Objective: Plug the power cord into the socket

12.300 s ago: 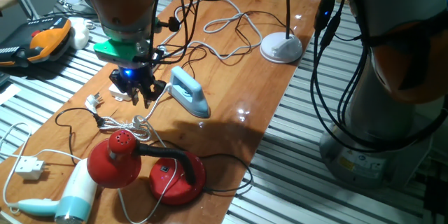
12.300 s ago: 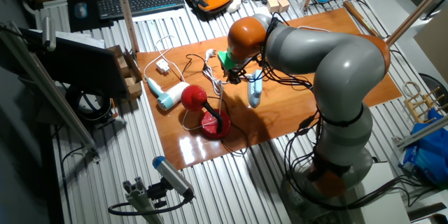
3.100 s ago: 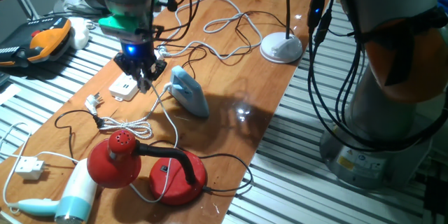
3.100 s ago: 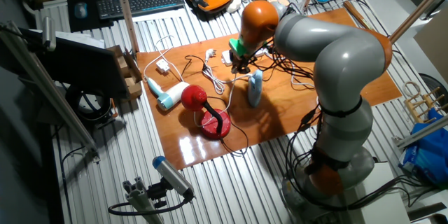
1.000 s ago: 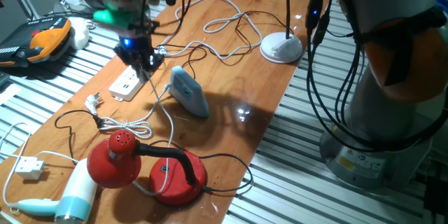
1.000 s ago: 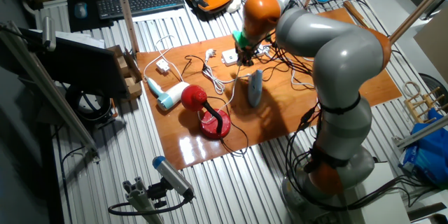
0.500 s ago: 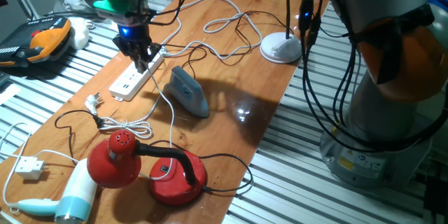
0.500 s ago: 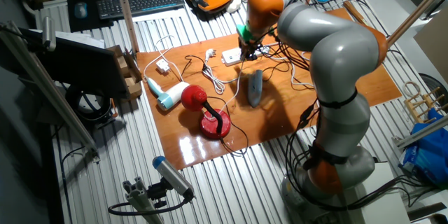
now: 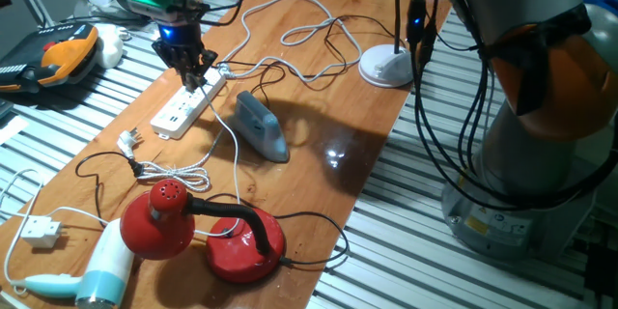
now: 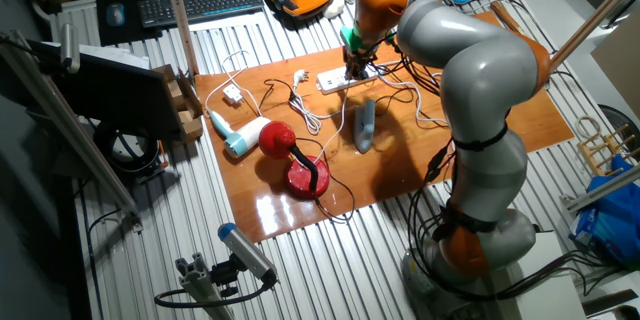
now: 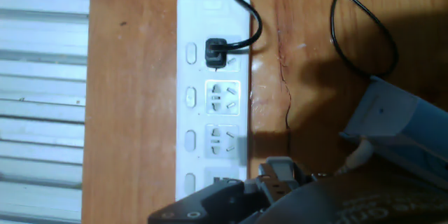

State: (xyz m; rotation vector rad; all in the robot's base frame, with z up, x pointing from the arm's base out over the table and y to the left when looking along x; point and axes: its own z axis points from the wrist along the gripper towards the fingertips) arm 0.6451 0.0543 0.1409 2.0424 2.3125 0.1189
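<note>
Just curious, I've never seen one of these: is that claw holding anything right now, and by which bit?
The gripper holds the power cord at its plug end, over the socket.

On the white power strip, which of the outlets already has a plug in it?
In the hand view, it is the outlet farthest from the gripper on the long white power strip. It holds a black plug; the next two outlets are empty.

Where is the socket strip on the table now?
In one fixed view the socket lies near the table's left edge, left of the blue iron, with the gripper above its far end.
</note>
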